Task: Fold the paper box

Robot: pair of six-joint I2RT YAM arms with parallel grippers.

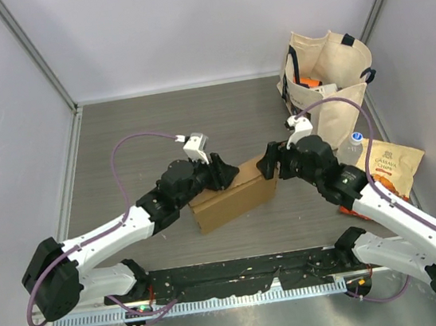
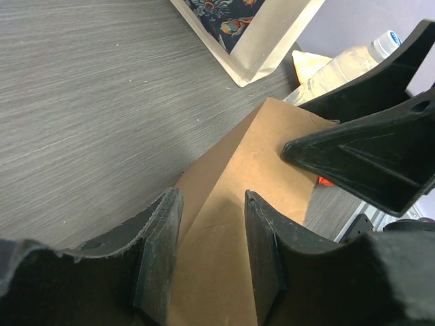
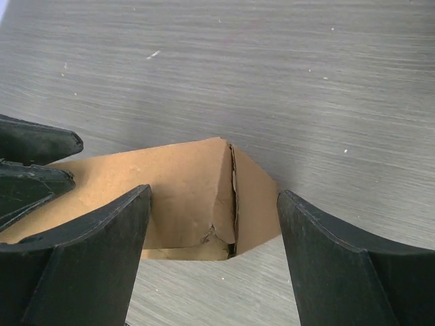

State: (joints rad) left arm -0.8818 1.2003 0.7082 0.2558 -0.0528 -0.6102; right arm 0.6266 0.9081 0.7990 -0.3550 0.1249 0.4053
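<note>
One matte brown cardboard paper box (image 1: 234, 197), creased; right hand (image 3: 214, 195) spread wide astride end; left hand (image 2: 212, 197) seemingly part-open.

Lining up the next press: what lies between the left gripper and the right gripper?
Only the paper box: the top view shows its top spanning the gap from the left gripper to the right gripper.

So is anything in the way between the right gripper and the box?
No, nothing visible. The right gripper is open, with a finger on either side of the box end. The left gripper is further along the box, not between them.
</note>
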